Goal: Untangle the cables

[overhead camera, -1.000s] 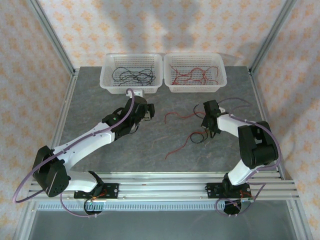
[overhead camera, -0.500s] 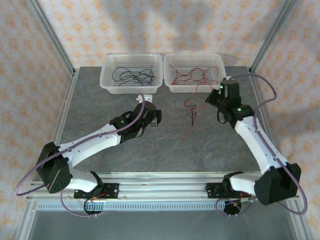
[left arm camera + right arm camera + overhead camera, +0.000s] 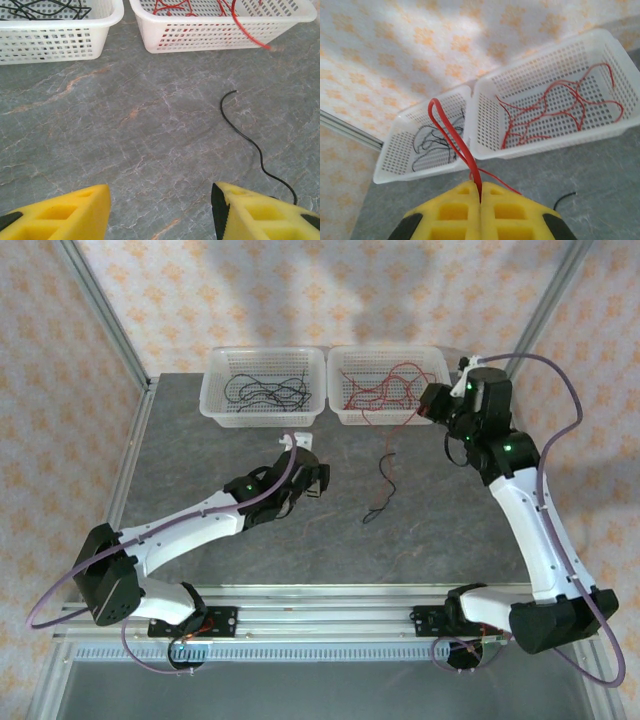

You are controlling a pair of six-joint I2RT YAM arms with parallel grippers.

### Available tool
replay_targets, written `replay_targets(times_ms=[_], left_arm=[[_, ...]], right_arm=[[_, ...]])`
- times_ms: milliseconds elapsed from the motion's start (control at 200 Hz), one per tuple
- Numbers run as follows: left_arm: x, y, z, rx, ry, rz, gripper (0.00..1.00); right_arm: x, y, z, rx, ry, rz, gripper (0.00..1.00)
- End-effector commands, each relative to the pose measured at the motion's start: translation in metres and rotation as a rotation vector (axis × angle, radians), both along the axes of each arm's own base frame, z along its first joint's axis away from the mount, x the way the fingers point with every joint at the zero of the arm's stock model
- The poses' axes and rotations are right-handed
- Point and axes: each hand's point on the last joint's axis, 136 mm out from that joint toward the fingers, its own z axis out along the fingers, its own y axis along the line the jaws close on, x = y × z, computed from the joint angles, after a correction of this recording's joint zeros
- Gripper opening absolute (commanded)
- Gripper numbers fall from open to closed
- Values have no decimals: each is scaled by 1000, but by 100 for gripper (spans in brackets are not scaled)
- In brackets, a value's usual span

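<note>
Pinching a red wire (image 3: 468, 161), the right gripper (image 3: 480, 196) has its yellow fingers (image 3: 457, 210) pressed flat together, no gap. The wire rises out of the seam between the tips as a tall narrow loop, and a second strand trails off to the right of the tips. In the top view this gripper sits raised by the near right corner of the right basket (image 3: 340, 412); the wire drapes over that basket's front rim. More red wires (image 3: 388, 390) lie loose inside it. The left basket (image 3: 262, 416), right beside it, holds black wires (image 3: 265, 392). One black wire (image 3: 248, 140) lies alone on the table (image 3: 200, 450), a wavy line between the two arms, in front of the right basket and apart from both baskets. The left gripper (image 3: 160, 212) has its fingers well apart, nothing between them, well above bare table. The black wire's near end runs just beside the finger on the right of the left wrist view; there is no contact there. Its far end curls ahead and to the right of the tips.
</note>
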Motion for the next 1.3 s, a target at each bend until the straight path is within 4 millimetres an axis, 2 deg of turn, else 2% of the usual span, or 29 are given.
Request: replay_targets(times_ms=[0, 295, 455, 596, 736, 881, 1046, 1291], left_arm=[[3, -9, 10, 9, -44, -14, 56], [-1, -22, 6, 12, -48, -41, 56], [-4, -23, 5, 12, -46, -42, 56], [-7, -21, 7, 8, -51, -37, 56], [-12, -18, 9, 0, -55, -33, 56], [-16, -14, 10, -8, -60, -24, 56], [-22, -11, 9, -16, -60, -16, 56], [-23, -9, 7, -8, -57, -9, 56]], right_arm=[[1, 3, 22, -4, -39, 19, 0], [28, 3, 70, 16, -149, -16, 0], [57, -3, 87, 6, -208, -84, 0], [90, -9, 89, -7, -233, -162, 0], [125, -11, 89, 7, -252, -223, 0], [164, -12, 80, 28, -259, -283, 0], [200, -10, 70, 55, -257, -330, 0], [245, -4, 24, 91, -211, -368, 0]])
